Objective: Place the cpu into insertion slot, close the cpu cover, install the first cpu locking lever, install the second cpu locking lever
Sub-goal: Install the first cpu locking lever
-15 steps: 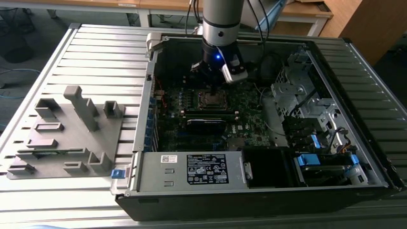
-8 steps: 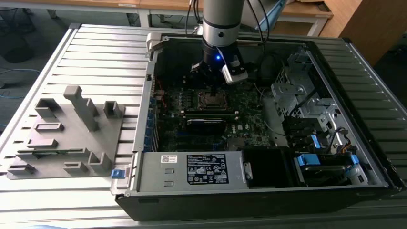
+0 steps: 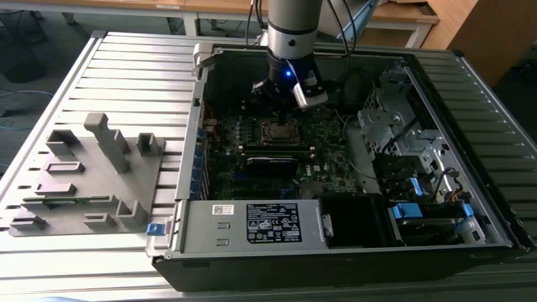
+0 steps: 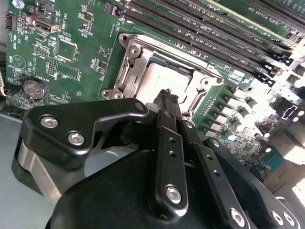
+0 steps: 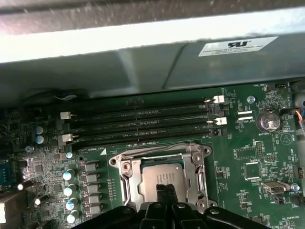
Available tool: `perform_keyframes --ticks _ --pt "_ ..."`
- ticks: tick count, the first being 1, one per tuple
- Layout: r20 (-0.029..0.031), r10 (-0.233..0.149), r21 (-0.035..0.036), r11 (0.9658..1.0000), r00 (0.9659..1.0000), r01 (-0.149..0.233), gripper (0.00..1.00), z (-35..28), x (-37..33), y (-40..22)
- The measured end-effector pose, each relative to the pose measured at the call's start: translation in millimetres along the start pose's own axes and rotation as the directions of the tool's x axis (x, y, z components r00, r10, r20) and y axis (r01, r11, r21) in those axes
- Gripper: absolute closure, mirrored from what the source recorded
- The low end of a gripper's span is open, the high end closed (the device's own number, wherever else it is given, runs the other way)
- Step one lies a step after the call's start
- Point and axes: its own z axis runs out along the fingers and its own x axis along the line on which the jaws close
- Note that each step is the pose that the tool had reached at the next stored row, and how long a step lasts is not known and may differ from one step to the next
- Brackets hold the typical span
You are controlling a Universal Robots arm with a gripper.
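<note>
With gripper [image 5: 165, 187] pinched closed on nothing, points at the cpu [image 5: 159, 174] seated in the insertion slot [image 5: 127, 165], cpu cover [image 5: 194, 174] down.

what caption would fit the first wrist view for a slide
Gripper, jaws shut, over the cpu seated in the insertion slot, cpu cover framing it

cpu [image 5: 150, 183] partly behind fingers [image 5: 161, 196]

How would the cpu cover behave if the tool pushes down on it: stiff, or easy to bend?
The cpu cover looks like thin sheet metal, but probably stiff and hardly bendable under force. It seems to lie flat around the cpu, so a gentle push likely moves it little.
</note>
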Motion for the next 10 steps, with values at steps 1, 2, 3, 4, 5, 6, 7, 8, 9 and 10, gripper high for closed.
perform_keyframes --ticks 1,2,3,4,5,6,7,8,9,10 --pt "0.0001 0.000 -0.0001 1.0000 1.0000 0.000 0.89 -1.1 -0.1 0.0" --pt "0.0001 0.000 -0.0001 1.0000 1.0000 0.000 0.89 -2.3 -0.1 0.1" --pt "0.0001 0.000 -0.0001 1.0000 1.0000 0.000 0.89 -3.6 -0.2 0.1" --pt "0.0001 0.000 -0.0001 1.0000 1.0000 0.000 0.89 -4.8 -0.2 0.2" --pt "0.0000 0.000 0.0000 1.0000 1.0000 0.000 0.89 -5.9 -0.3 0.2" --pt "0.0000 0.000 -0.0001 1.0000 1.0000 0.000 0.89 -6.2 -0.3 0.2" --pt "0.0001 0.000 -0.0002 1.0000 1.0000 0.000 0.89 -6.2 -0.3 0.2" --pt "0.0002 0.000 -0.0004 1.0000 1.0000 0.000 0.89 -6.2 -0.3 0.2" --pt "0.0002 0.000 -0.0004 1.0000 1.0000 0.000 0.89 -6.2 -0.3 0.2" --pt "0.0001 0.000 -0.0003 1.0000 1.0000 0.000 0.89 -6.3 -0.3 0.2"
